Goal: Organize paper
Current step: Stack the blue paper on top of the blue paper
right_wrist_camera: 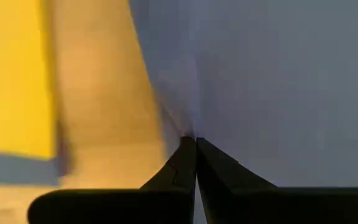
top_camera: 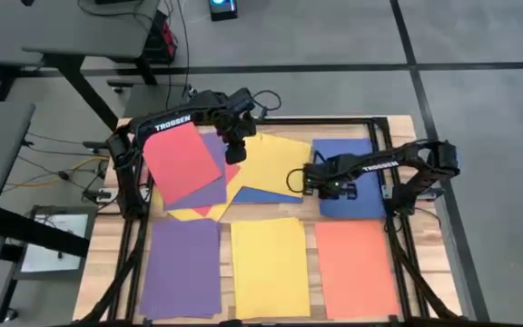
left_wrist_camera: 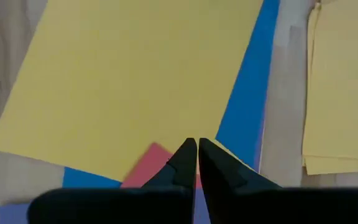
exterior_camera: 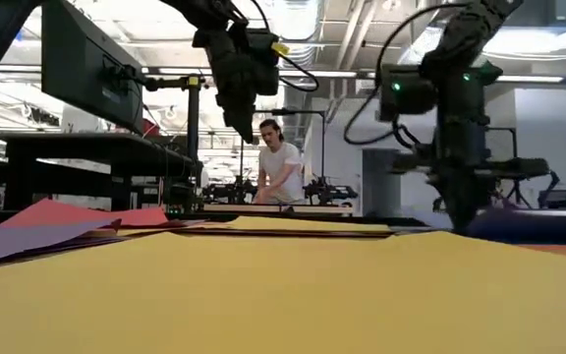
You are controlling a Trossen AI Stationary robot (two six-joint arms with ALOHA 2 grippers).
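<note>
Three sorted paper stacks (top_camera: 269, 266) in front; both claws closed.

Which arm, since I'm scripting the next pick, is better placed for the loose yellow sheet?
Left, likely: the left gripper hangs shut directly over the loose yellow sheet, while the right gripper is pinching a blue sheet.
</note>
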